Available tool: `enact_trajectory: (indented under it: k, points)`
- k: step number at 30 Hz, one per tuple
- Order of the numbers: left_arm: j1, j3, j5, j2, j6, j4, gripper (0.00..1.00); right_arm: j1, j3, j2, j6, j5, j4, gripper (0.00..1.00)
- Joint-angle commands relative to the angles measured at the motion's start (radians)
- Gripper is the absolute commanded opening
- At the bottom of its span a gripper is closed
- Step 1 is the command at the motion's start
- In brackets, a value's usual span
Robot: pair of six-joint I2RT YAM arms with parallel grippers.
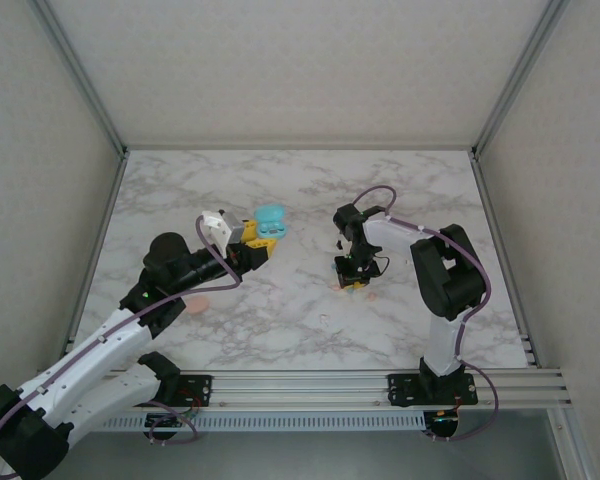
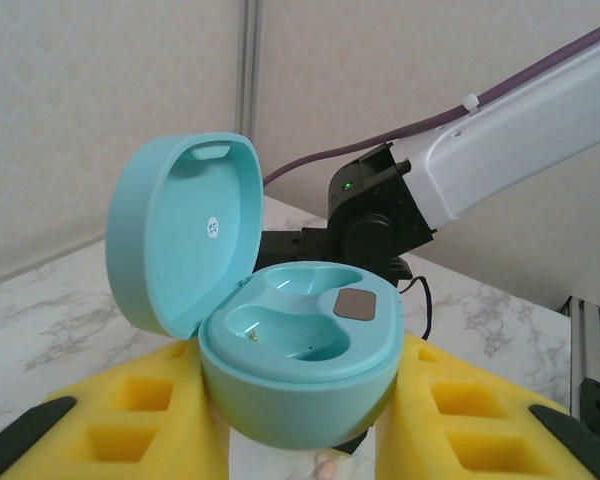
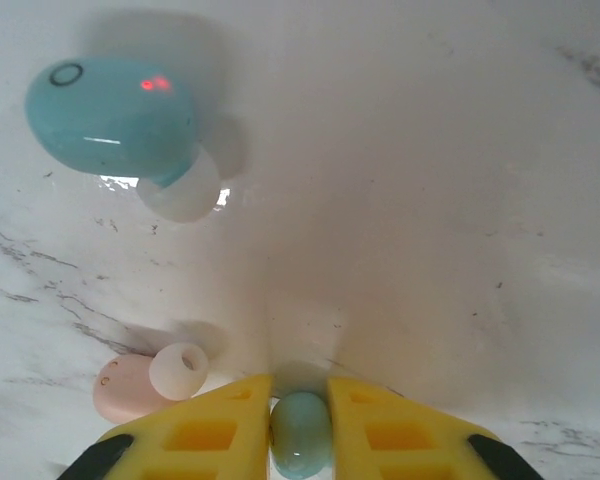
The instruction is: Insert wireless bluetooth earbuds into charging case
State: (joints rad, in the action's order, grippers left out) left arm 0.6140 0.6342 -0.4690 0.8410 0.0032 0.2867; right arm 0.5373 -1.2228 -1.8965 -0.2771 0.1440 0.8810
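My left gripper (image 2: 298, 405) is shut on the base of a teal charging case (image 2: 300, 340), yellow fingers (image 2: 130, 410) on both sides. The lid stands open and both wells are empty. From above, the case (image 1: 270, 218) is held left of centre by the left gripper (image 1: 256, 247). My right gripper (image 3: 300, 395) is down at the marble, shut on a small teal earbud (image 3: 300, 435). A second teal earbud (image 3: 115, 115) with a white tip lies farther off to the left. A pink earbud (image 3: 130, 385) lies just beside the left finger. The right gripper (image 1: 352, 276) points down at mid-table.
The right arm (image 2: 500, 140) crosses behind the held case. A small pink bud (image 2: 325, 462) lies on the table under the case. A pink object (image 1: 197, 303) sits partly under the left arm. The marble table (image 1: 280, 330) has grey walls on three sides.
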Motion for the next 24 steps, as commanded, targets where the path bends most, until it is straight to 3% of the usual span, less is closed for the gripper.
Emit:
enact_trajectory:
  k: [1,8,15,22,24]
  points:
    - [0.010,0.023,0.006,0.004,0.006,0.022,0.29,0.007,0.014,0.052,-0.032,-0.021,0.024,0.20]
    - [0.013,0.010,-0.018,0.056,0.005,0.063,0.29,-0.021,-0.004,0.297,-0.099,0.082,0.012,0.20]
    - [0.023,0.010,-0.049,0.144,0.023,0.129,0.29,-0.039,-0.081,0.536,-0.221,0.361,-0.093,0.21]
    - [0.027,0.033,-0.063,0.199,0.032,0.152,0.29,-0.046,-0.088,0.624,-0.369,0.651,-0.273,0.21]
    - [0.027,0.035,-0.059,0.201,0.036,0.157,0.29,-0.054,-0.056,0.635,-0.456,0.751,-0.394,0.21]
